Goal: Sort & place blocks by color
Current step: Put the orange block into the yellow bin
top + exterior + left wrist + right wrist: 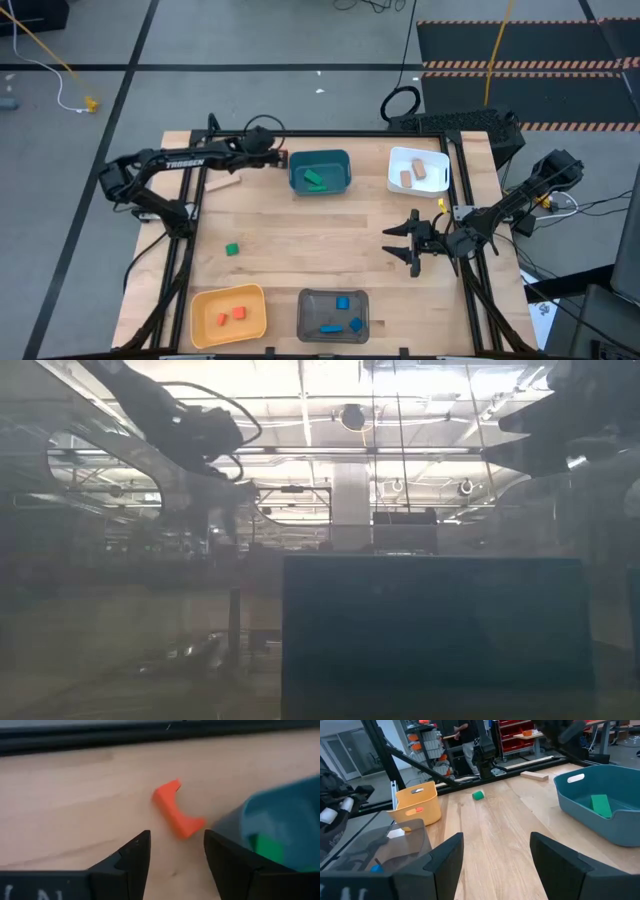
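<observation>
A red-orange arch-shaped block (176, 813) lies on the table at the far left, right beside the teal bin (280, 827). My left gripper (175, 839) hovers open just short of it, slanting down, touching nothing. A green block (232, 249) lies alone on the table's left half. The teal bin (320, 172) holds green blocks, the yellow bin (228, 315) red-orange ones, the grey bin (333, 313) blue ones, and the white bin (418, 170) tan ones. At the table's right side my right gripper (410, 245) stands open and level, holding nothing.
A tan plank (222, 184) lies near the far left edge, beside the left arm. The dark frame rail (150, 735) runs along the far edge just behind the red-orange block. Bare wood (320, 250) lies between the bins in the middle.
</observation>
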Controlling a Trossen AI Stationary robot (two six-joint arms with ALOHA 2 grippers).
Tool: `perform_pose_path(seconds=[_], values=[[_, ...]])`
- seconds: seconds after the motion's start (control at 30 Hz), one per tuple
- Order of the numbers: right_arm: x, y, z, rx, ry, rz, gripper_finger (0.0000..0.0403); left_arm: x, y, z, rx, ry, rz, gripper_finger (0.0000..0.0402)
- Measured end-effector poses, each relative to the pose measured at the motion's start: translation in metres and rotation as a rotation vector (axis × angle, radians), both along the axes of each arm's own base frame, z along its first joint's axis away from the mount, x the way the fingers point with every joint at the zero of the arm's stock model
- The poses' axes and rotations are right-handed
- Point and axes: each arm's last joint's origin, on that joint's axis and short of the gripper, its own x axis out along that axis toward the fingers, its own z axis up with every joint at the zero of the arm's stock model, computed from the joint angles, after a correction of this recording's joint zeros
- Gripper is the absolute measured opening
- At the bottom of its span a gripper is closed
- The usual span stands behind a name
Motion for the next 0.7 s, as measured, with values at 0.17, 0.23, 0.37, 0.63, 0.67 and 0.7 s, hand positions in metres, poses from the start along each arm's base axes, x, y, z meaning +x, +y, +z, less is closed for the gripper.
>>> perform_pose_path(seconds=[0.17, 0.23, 0.37, 0.63, 0.67, 0.7], values=[[0.000, 0.000, 0.000, 0.000, 0.000, 0.000, 0.0222, 0.010, 0.011, -0.017, -0.038, -0.058, 0.028, 0.0211], [0.000, 0.000, 0.000, 0.000, 0.000, 0.000, 0.0222, 0.012, 0.015, -0.024, -0.075, -0.074, 0.047, 0.0218], [0.000, 0.000, 0.000, 0.000, 0.000, 0.000, 0.0222, 0.014, 0.018, -0.031, -0.110, -0.091, 0.078, 0.0227], [0.000, 0.000, 0.000, 0.000, 0.000, 0.000, 0.0222, 0.015, 0.022, -0.042, -0.160, -0.122, 0.178, 0.0228], [0.000, 0.000, 0.000, 0.000, 0.000, 0.000, 0.0222, 0.015, 0.023, -0.042, -0.166, -0.124, 0.187, 0.0228], [0.000, 0.000, 0.000, 0.000, 0.000, 0.000, 0.0222, 0.014, 0.023, -0.042, -0.169, -0.131, 0.196, 0.0228]])
